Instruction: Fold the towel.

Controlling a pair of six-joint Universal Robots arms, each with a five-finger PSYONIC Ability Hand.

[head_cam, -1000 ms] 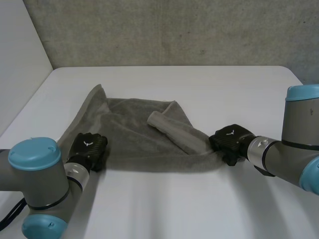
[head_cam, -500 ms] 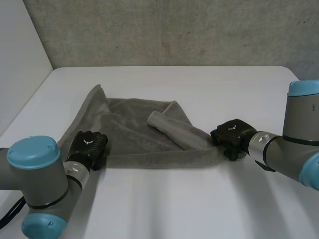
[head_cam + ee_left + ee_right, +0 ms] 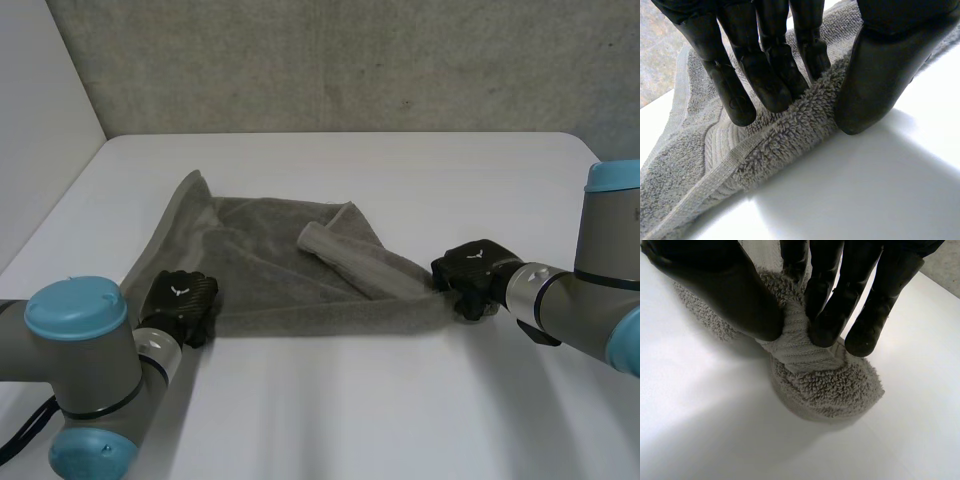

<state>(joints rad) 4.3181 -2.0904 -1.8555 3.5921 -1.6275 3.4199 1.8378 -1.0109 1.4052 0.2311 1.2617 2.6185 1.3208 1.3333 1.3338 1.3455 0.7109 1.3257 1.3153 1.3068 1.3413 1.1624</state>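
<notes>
A grey towel (image 3: 280, 270) lies rumpled on the white table (image 3: 330, 410), its near edge stretched between my two hands and a rolled fold (image 3: 345, 260) lying on its right part. My left hand (image 3: 180, 305) is at the towel's near left corner; in the left wrist view its fingers (image 3: 765, 75) and thumb (image 3: 875, 75) pinch the towel's edge (image 3: 790, 135). My right hand (image 3: 470, 275) is at the near right corner. There its fingers (image 3: 840, 305) and thumb (image 3: 730, 290) pinch the towel's hem (image 3: 800, 347).
A grey wall (image 3: 350, 60) runs along the table's far edge. Bare table lies in front of the towel and beyond it. My left arm (image 3: 80, 370) and right arm (image 3: 590, 290) flank the near part of the table.
My right hand has moved a little right and pulled the near edge tauter. The left hand has closed further on its corner.
</notes>
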